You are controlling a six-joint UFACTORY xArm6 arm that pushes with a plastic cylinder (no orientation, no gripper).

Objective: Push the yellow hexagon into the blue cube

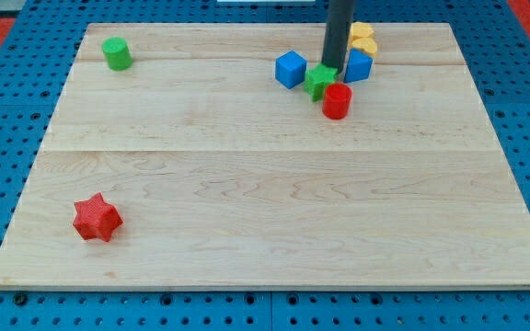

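Pale wooden boards make up the desk, which lies on a blue pegboard whose holes show on every side. Most of the blocks crowd near the view's top edge, right of centre.

My tip comes down as a dark rod from the view's top and ends just above the green star block, between the two blue blocks. No gripper is fitted to this arm, only the rod, so nothing here spreads or pinches.

The yellow hexagon sits at the far back of the cluster, close to the desk's top edge and just right of the rod, which hides its left side. Directly below it lies a second yellow block, its shape unclear. With so little showing, I cannot tell which way the hexagon points or whether it has a long axis.

One blue triangle block stands just below the yellow pair, touching or nearly touching the lower one. A blue cube stands left of the rod, apart from the yellows. A red cylinder stands just below and right of the green star.

A green cylinder stands alone at the top left, and a red star block at the lower left. The cluster is hemmed in by the top edge, while the desk's middle, bottom and right are open.
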